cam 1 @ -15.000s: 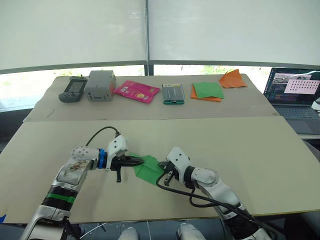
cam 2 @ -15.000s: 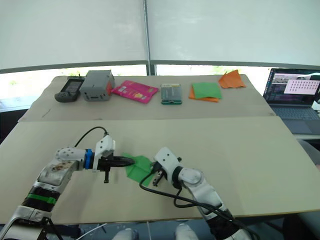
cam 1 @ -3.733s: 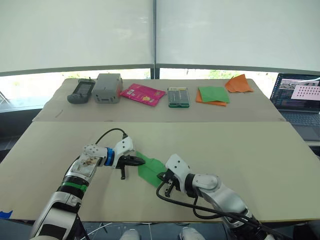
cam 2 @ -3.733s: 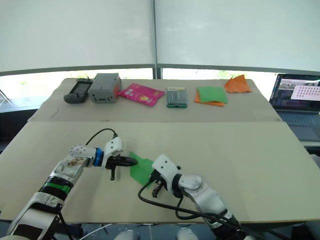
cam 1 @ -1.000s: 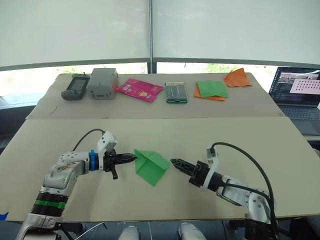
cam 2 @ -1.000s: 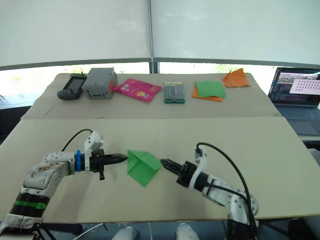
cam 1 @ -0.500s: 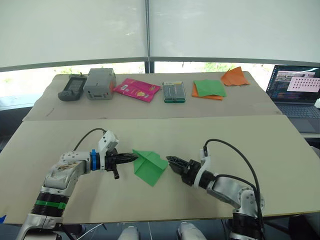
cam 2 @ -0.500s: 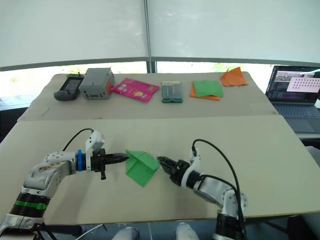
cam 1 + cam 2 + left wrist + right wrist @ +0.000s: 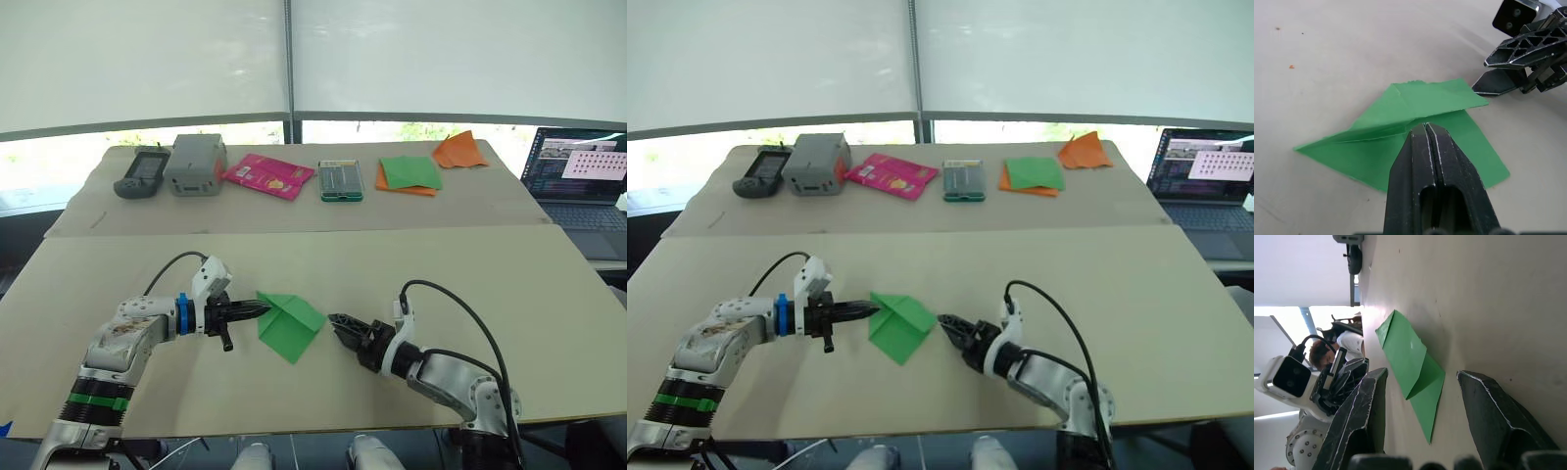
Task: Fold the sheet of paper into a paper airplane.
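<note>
The sheet of paper [image 9: 290, 326] lies on the desk [image 9: 509, 284] between the two hands, partly folded: one flap is turned over along a diagonal crease and sits slightly raised, giving a kite-like outline with a point toward the robot. The left hand [image 9: 1426, 131] has its fingers pressed together, tips right at the paper's left corner; they don't pinch an edge, but whether they touch the paper, I cannot tell. The right hand [image 9: 339, 325] hangs just off the opposite corner, fingers partly open, holding nothing, with a small gap to the paper. So, as a judgement: early folds are in, but this is nowhere near a narrow pointed wedge. No nose, no wings yet, so most of the folding looks left to do. Well beyond both hands, a green-and-orange stack [image 9: 409, 176] waits untouched.
</note>
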You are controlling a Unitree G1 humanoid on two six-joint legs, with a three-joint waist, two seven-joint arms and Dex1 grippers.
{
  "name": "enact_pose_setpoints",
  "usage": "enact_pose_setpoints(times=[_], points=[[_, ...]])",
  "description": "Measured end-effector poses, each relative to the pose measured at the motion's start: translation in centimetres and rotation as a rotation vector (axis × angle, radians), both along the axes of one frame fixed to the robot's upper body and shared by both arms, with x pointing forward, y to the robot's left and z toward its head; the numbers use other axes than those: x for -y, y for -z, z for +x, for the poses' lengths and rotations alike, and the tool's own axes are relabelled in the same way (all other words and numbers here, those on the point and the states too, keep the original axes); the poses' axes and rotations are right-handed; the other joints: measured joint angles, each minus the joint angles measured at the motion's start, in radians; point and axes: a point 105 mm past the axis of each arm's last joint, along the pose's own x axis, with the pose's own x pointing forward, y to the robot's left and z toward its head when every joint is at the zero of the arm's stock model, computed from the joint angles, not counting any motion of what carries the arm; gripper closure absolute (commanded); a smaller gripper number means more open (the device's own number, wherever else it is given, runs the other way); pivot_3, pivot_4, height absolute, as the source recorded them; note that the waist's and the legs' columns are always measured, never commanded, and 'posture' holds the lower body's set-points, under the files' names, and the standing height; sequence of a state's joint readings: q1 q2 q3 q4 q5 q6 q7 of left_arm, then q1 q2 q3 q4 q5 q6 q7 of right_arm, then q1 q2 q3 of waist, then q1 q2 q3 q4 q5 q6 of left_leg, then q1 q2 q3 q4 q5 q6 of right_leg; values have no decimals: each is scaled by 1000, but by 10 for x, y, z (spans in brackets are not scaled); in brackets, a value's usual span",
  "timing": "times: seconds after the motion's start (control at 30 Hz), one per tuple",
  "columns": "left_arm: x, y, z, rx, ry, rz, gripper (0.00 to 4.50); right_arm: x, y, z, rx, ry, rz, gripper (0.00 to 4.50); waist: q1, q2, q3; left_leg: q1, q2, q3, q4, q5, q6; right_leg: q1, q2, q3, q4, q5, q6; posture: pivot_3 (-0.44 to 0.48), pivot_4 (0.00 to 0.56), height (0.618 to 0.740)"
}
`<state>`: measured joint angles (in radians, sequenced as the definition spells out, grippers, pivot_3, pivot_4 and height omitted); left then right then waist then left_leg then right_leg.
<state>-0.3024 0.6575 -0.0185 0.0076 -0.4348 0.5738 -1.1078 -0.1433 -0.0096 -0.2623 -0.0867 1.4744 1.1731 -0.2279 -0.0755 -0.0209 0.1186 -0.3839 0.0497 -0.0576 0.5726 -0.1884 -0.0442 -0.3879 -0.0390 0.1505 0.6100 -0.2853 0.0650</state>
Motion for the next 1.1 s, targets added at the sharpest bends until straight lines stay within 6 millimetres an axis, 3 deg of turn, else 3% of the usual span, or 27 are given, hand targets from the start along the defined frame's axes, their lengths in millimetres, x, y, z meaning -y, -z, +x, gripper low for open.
enact_pose_setpoints(times=[0.17,0.37,0.6,0.7,0.87,1.1], points=[[0,0,0,0,-1,0,4500,-11,-12,13,35,11,35,1951,2,0,0,0,0,0,0,0,0,0,0,0,0,0,0,0,150,740],[0,0,0,0,-3,1,4500,-24,-3,10,4,-17,28,1951,4,0,0,0,0,0,0,0,0,0,0,0,-1,0,0,0,150,740],[0,0,1,1,-6,1,4500,-25,0,10,3,-20,35,1951,3,0,0,0,0,0,0,0,0,0,0,0,0,0,0,0,150,740],[0,0,1,1,-6,2,4500,-26,-3,11,13,-24,44,2738,3,0,0,1,0,0,0,0,0,0,0,0,0,0,0,0,150,740],[0,0,1,1,-6,2,4500,-29,-13,12,58,-37,57,4484,1,-1,-1,2,0,0,0,0,0,0,0,0,0,0,0,0,150,740],[-1,1,1,0,-11,2,4500,-29,-16,12,70,-40,57,4484,1,-1,-1,2,0,0,0,0,0,0,0,0,0,0,0,0,150,740]])
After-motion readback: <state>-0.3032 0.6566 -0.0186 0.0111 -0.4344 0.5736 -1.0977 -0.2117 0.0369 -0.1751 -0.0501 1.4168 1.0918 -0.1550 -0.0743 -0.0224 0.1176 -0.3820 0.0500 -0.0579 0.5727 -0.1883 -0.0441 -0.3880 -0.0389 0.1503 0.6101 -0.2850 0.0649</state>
